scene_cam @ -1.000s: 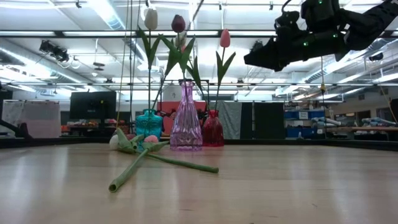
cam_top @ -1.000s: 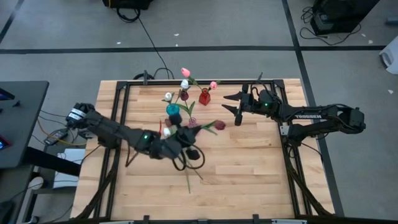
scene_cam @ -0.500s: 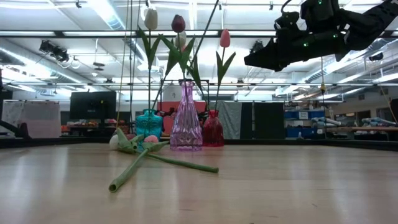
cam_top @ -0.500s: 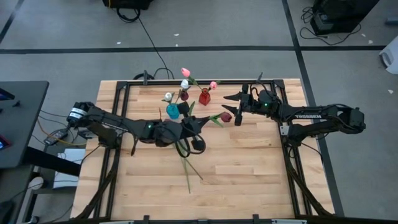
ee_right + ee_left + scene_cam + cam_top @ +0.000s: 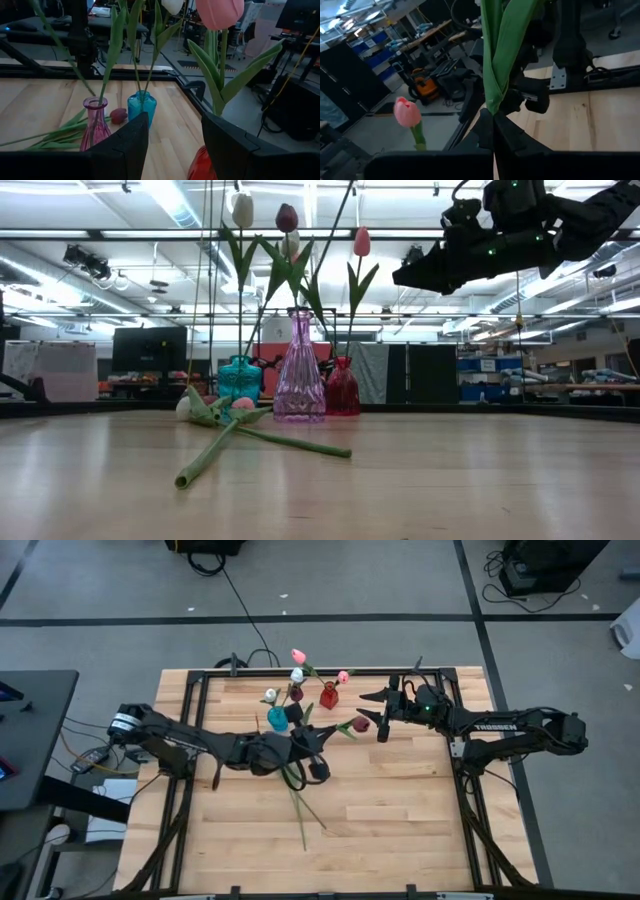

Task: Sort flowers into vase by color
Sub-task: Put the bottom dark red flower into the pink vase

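My left gripper is shut on a dark red tulip above the vases. Its green stem slants down toward the mouth of the pink glass vase. A stem enters that mouth in the right wrist view. The teal vase holds a white tulip and the red vase a pink one. A few tulips lie flat on the table, also in the low view. My right gripper hovers open beside the held tulip's head. My left gripper pinches the tulip's green stem and a leaf between its two fingers, some way below the head. The stem rises out of the fingers toward the right arm. The tulip is lifted clear of the table and tilted; the gripper hides the stem's lower part in the high view.
The three vases stand close together at the table's far middle, with tall tulips sticking up. A dark red bud lies on the table between the pink and teal vases. Bare wood lies on the near half and toward the right edge.
My left gripper has moved toward the far edge and a little right, to the vases, carrying the dark red tulip with it. Most of this came in the first half second; since then it has hardly moved. The tulip's stem now slants across above the pink vase in the low view.
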Robot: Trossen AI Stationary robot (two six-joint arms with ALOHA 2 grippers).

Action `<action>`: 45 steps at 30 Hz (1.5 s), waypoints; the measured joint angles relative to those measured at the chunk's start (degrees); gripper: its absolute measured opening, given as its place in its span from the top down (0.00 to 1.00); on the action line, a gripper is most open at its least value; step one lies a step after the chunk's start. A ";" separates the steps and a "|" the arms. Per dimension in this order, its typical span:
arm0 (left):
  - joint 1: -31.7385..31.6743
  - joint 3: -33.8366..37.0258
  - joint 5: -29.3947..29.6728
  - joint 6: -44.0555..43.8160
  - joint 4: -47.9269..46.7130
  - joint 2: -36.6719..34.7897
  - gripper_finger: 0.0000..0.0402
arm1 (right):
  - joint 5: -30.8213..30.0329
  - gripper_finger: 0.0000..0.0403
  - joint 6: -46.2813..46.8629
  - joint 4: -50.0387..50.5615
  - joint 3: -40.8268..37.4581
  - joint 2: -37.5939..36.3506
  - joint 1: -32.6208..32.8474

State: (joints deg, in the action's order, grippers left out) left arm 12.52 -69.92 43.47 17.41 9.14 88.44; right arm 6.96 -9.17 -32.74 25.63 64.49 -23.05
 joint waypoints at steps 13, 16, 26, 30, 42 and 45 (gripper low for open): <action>1.81 20.08 0.79 4.91 35.93 -5.28 1.00 | -0.02 0.52 0.02 0.67 0.00 0.00 0.07; 1.82 24.83 1.28 4.20 41.74 -7.66 1.00 | -0.02 0.52 0.03 0.67 0.00 0.00 0.07; 1.79 32.02 6.33 0.14 51.12 -8.22 1.00 | -0.02 0.52 0.20 0.67 0.00 0.00 0.07; 1.74 32.09 7.06 -0.44 51.87 -8.22 1.00 | -0.02 0.52 0.39 0.67 0.00 0.00 0.07; -1.09 32.11 8.17 -14.85 41.65 -5.78 1.00 | -0.02 0.52 0.44 0.23 0.00 0.00 0.07; -2.04 32.11 8.06 -16.84 41.64 -3.89 1.00 | -0.02 0.52 0.43 0.25 0.00 0.00 0.07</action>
State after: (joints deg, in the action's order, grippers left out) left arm 10.48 -37.81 51.53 0.57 50.78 84.55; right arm 6.94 -8.74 -32.49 25.63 64.49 -22.98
